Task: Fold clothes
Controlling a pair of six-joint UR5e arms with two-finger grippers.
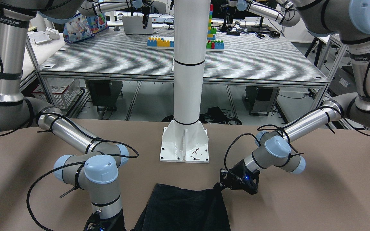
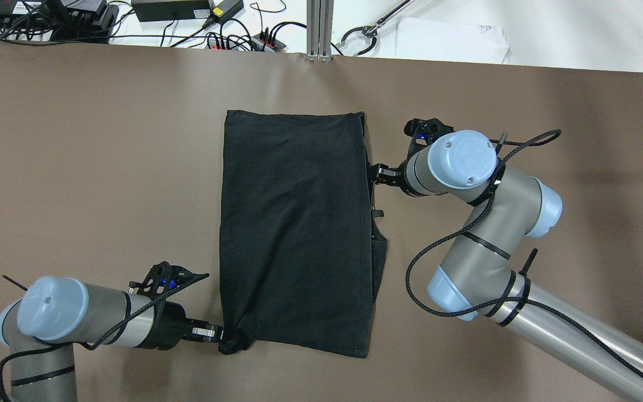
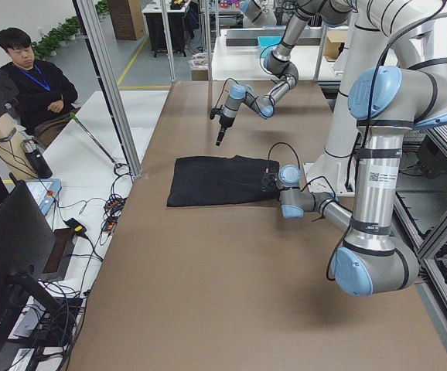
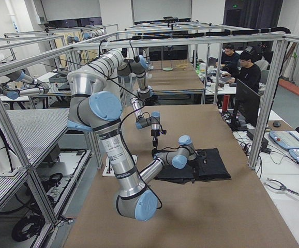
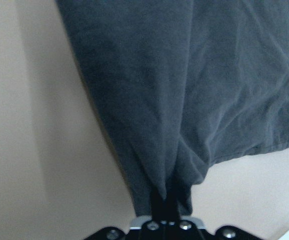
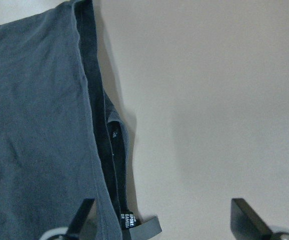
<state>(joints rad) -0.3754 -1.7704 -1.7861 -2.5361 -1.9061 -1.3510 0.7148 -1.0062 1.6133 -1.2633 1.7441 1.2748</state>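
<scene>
Black cloth (image 2: 293,223) lies flat at mid-table (image 2: 104,167), its layers showing along the right edge. I see my left pincer (image 2: 222,335) pinching the cloth's near left corner, the fabric bunched there. My right pincer (image 2: 379,173) stands spread, straddling the right edge: one finger over fabric, the other over bare table.

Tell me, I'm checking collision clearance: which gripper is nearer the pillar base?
Left. The left gripper holds the cloth corner close beside the base; the right gripper is farther out, at the cloth's opposite edge.
</scene>
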